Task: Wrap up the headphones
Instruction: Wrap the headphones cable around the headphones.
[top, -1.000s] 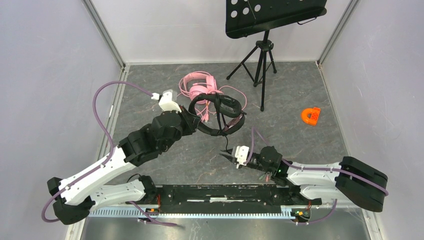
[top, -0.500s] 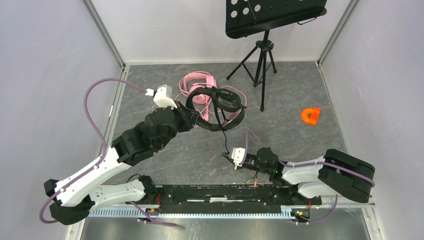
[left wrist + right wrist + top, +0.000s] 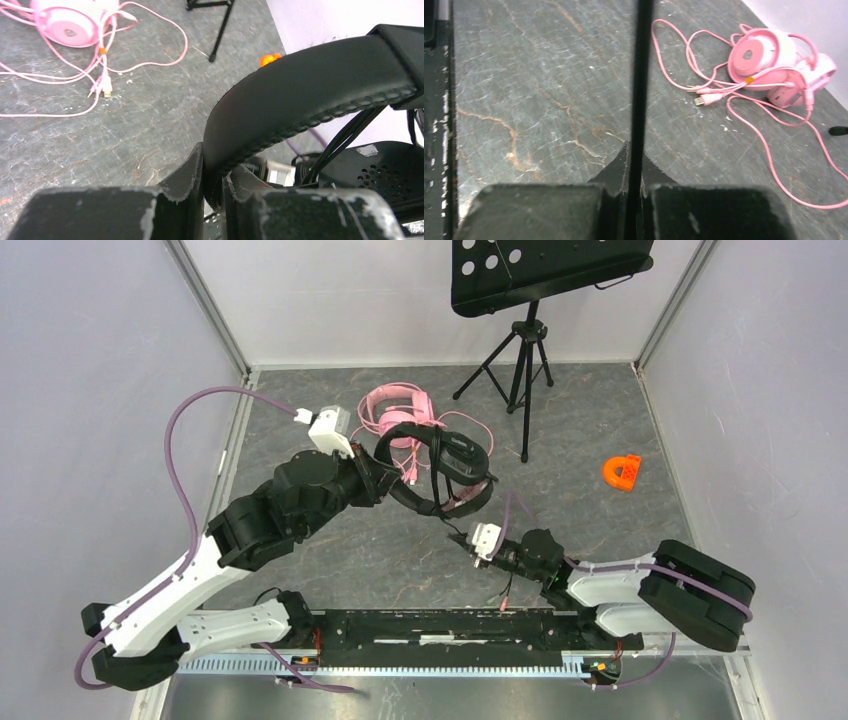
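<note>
Headphones in work: black over-ear headset [image 3: 440,462] with a padded band and a thin black cable [image 3: 642,75], held up just left of the black tripod music stand [image 3: 527,350], on its near side.
Left gripper [image 3: 214,172]: clamped on the headset's padded band, its edge pinched between both fingers.
Right gripper [image 3: 635,155]: fingers together on the thin black cable, which runs straight up between the tips.
Change: a second ago the right gripper stood parted beside the hanging cable, and it has now closed on it. The headset sits almost where it was relative to the stand.
Meaning: band and lead are each secured by one arm, so winding the cable can probably begin. Whether any turns already lie on the band cannot be told.
Relation: the headset lies beyond the right gripper, near but apart, joined to it only by the cable.
Second headset: all-pink over-ear headset [image 3: 395,412], its long pink cable [image 3: 774,165] sprawled loose on the grey stone-patterned table [image 3: 620,540], left of the stand; not yet wrapped.
Bystander: small orange plastic piece [image 3: 621,472], right of the stand's feet.
</note>
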